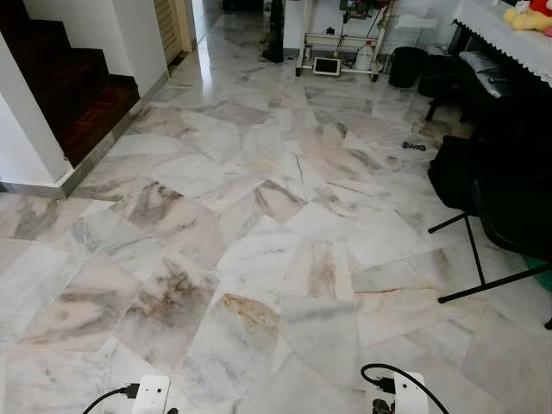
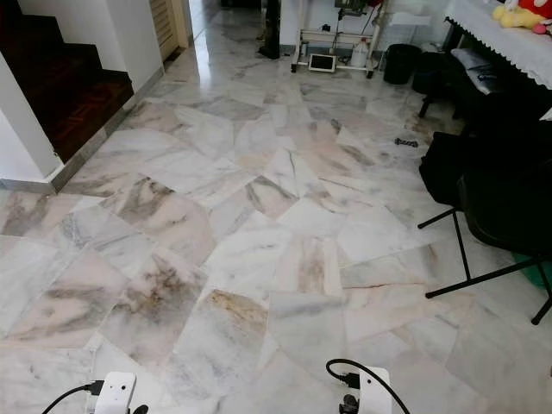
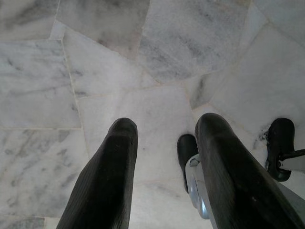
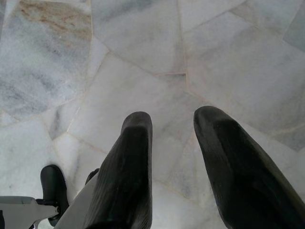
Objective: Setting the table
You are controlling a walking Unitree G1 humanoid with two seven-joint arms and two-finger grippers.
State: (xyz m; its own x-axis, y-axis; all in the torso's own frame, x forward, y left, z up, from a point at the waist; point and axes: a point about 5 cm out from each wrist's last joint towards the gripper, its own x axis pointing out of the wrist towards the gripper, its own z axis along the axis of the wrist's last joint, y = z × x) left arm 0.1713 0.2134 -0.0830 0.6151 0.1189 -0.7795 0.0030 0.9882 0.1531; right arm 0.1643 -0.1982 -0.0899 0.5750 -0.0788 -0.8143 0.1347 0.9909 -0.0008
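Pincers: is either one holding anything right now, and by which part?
Nothing is held. The left pincer and right pincer both hang open over the marble floor, with bare floor between their fingers.

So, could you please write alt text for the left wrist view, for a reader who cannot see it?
The left gripper hangs with its two black fingers apart and empty, pointing down at a pale marble floor of irregular slabs. Beyond them, near the floor, part of the robot's silver and black body shows.

Open marble floor (image 1: 259, 259) ahead (black chair (image 1: 509, 216) rightward, stairs (image 1: 69, 95) leftward)
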